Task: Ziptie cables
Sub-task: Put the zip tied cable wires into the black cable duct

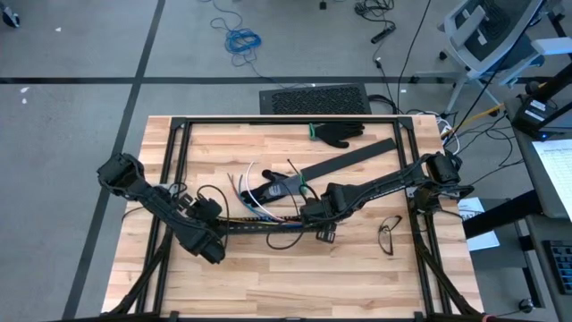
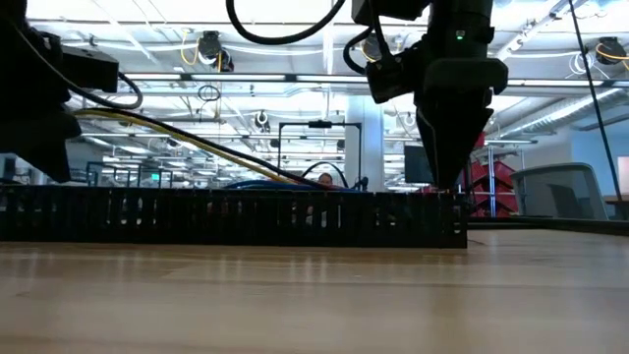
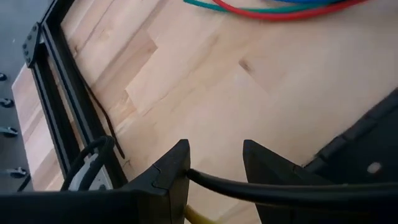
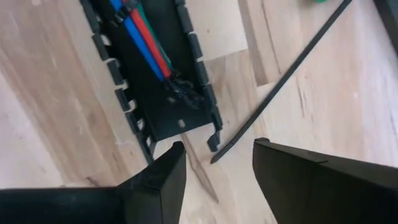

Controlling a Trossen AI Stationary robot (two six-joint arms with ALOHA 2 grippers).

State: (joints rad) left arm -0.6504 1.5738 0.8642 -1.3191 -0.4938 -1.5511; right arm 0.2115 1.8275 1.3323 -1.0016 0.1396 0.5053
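The black slotted channel (image 1: 268, 227) (image 2: 236, 218) lies on the table. Blue, red and green cables (image 4: 144, 51) lie inside it near its end (image 4: 186, 121). More cable loops (image 3: 273, 9) (image 1: 250, 192) lie on the wood. A black zip tie (image 4: 280, 81) lies flat beside the channel's end. My right gripper (image 4: 217, 163) (image 1: 309, 215) is open and points down over that end and the tie's tip. My left gripper (image 3: 214, 165) (image 1: 213, 234) is open, raised at the channel's other end. Yellow and dark cables (image 2: 187, 143) slant from it down into the channel. My left gripper has a dark cable (image 3: 217, 182) running across the gap between its open fingers. The cable meets the inner side of one finger (image 3: 177, 168) and passes over the other (image 3: 273, 177). It is not pinched. Whether the yellow cable (image 3: 194, 215) touches the gripper, I cannot tell.
A long flat black strip (image 1: 344, 161) lies slanting across the table's middle. A black glove (image 1: 340, 132) sits near the far edge and a pair of glasses (image 1: 388, 234) near the right side. A black frame rail (image 3: 59, 93) runs along the table's left edge.
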